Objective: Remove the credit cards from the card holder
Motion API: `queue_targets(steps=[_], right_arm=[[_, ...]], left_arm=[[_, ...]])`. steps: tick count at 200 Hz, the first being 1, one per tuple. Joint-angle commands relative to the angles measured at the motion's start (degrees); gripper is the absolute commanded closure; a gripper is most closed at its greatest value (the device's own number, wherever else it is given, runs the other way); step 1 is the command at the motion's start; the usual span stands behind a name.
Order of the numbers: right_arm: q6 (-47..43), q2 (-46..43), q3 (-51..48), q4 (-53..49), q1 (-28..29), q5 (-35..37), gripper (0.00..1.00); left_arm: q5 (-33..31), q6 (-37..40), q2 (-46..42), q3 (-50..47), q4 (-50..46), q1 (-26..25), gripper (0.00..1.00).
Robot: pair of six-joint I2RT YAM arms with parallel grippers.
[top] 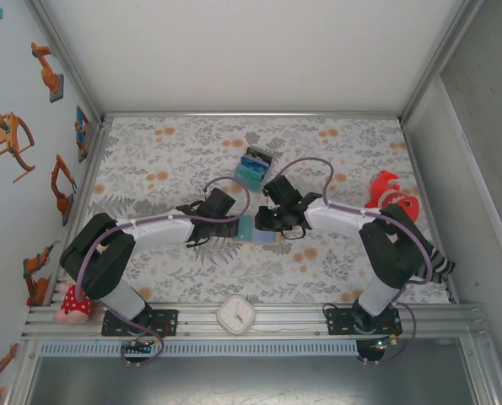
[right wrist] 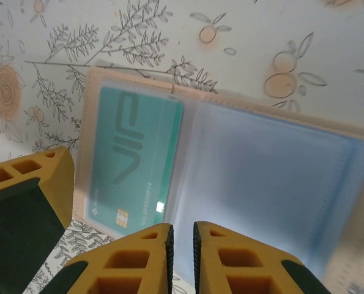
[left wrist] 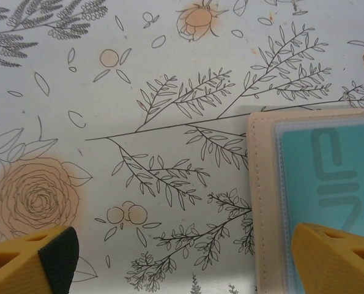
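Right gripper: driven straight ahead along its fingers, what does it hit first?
The right gripper would likely meet the open card holder first, at the clear sleeve by its fold, just right of the teal card. Depth is hard to judge.

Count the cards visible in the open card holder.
1: a teal card on the left side of the card holder; its right sleeve looks empty, but more may be hidden.

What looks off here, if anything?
Nothing spilled or damaged. The card holder lies open on the mat, a teal credit card in one sleeve. Only oddity: the white clock sits on the front rail, off the mat.
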Motion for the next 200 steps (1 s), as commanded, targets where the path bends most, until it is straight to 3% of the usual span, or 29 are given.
queue_targets(steps=[1, 200], right_arm=[[3.10, 1.56, 1.58, 3.36, -0.14, -4.72, 0.84], [8.57, 6.94, -0.13, 8.93, -0.75, -9.19, 0.83]], left_arm=[[1.51, -0.67, 1.15, -0.66, 0.47, -0.13, 0.12], [1.93, -3.25, 3.98, -2.29, -1.08, -1.79, 0.18]])
